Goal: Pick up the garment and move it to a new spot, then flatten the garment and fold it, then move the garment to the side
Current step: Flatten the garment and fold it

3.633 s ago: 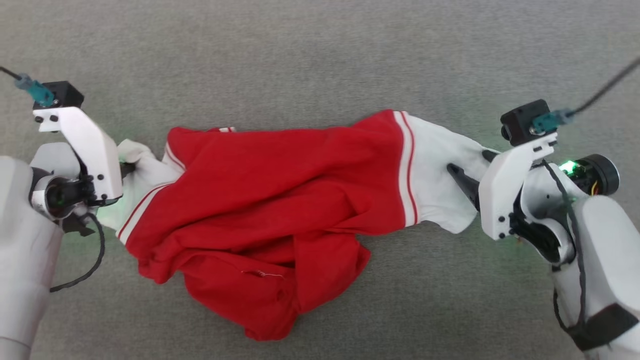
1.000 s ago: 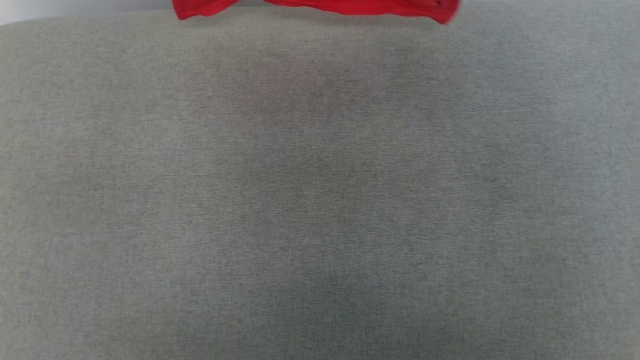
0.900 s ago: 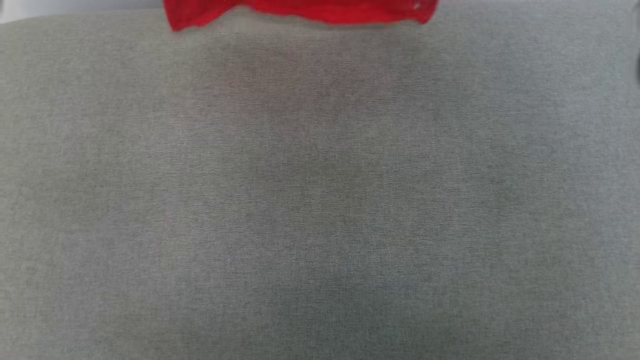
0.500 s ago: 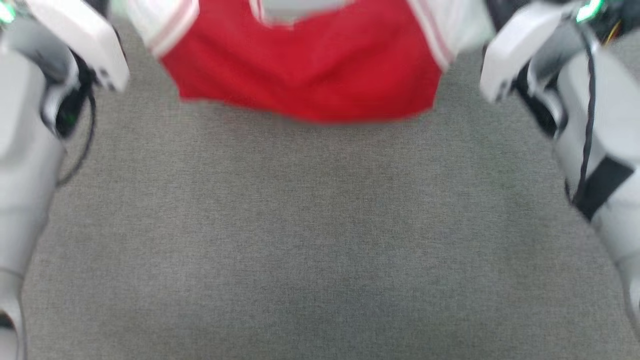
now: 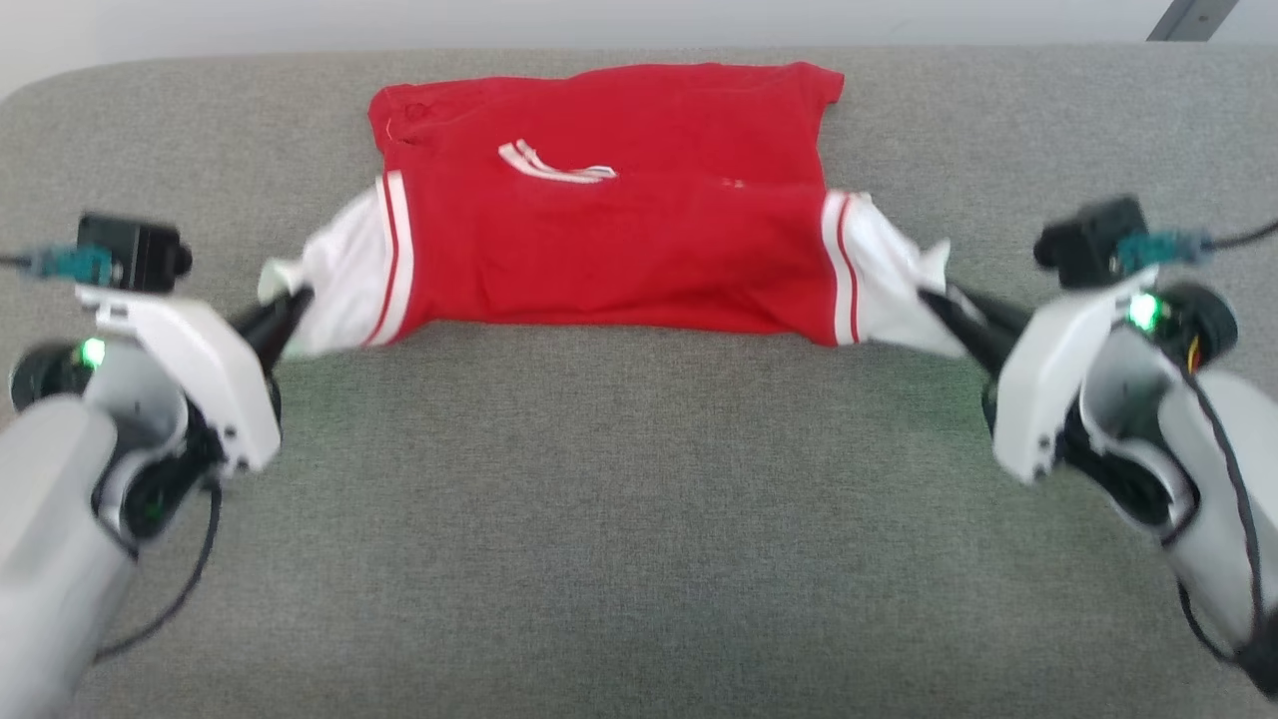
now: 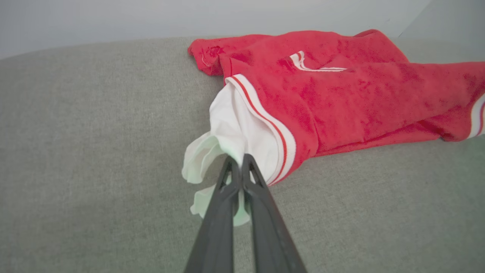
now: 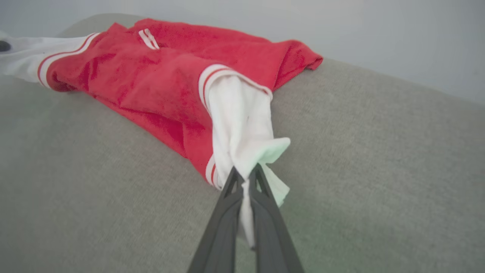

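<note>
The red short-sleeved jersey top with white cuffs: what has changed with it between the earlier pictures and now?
The red short-sleeved jersey top with white cuffs, a bunched heap at first, was lifted and now lies stretched flatter near the far edge of the grey fabric surface. The left hand and the right hand are now shut on its cuffs.

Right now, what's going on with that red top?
The robot has the red top by both ends. The left end effector is shut on one white cuff, and the right end effector is shut on the other white cuff. The top lies stretched between them on the grey padded surface, close to its far edge. It is rumpled and doubled over, so flattening and folding are not yet done.
</note>
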Robot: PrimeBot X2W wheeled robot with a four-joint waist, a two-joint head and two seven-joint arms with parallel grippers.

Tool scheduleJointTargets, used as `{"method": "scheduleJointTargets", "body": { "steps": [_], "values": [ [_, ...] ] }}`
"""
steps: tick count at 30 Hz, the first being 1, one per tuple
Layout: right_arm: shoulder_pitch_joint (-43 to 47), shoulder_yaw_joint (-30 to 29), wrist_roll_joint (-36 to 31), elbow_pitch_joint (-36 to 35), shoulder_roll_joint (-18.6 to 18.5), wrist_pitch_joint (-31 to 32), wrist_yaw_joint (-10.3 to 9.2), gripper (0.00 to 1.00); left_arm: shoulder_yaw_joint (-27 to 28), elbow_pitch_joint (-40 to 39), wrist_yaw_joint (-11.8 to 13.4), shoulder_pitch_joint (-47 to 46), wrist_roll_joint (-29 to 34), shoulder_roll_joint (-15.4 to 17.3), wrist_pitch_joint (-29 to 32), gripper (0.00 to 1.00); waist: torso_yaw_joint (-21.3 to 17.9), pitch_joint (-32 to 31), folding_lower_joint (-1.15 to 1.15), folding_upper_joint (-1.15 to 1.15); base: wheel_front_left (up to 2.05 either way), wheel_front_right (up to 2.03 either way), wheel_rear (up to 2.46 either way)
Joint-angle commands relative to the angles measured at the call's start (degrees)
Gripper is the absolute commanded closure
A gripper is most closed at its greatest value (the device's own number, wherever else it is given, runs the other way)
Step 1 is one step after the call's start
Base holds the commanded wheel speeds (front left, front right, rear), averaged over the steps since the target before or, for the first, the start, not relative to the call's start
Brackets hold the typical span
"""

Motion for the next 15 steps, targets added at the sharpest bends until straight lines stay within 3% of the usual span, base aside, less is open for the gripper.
{"method": "scheduleJointTargets", "body": {
  "steps": [1, 9, 15],
  "values": [
    [3.34, -0.25, 1.01, -3.25, -1.50, 1.89, 0.01, 1.00, 0.43, -2.61, 0.97, 3.40, -1.77, 1.31, 1.03, 1.00, 0.05, -0.26, 0.00, 0.00, 0.00, 0.00, 0.00],
    [16.05, -4.15, 3.72, -14.72, -6.96, 11.35, 0.01, 1.00, 0.99, -17.96, 9.51, 17.83, -6.23, 8.92, 4.13, 1.00, 0.12, -0.72, 0.00, 0.00, 0.00, 0.00, 0.00],
    [25.65, -8.97, 5.93, -20.39, -7.96, 19.78, 0.01, 1.00, 0.74, -26.13, 15.96, 27.72, -8.73, 12.44, 4.27, 1.00, 0.03, -0.56, 0.00, 0.00, 0.00, 0.00, 0.00]
  ]
}}
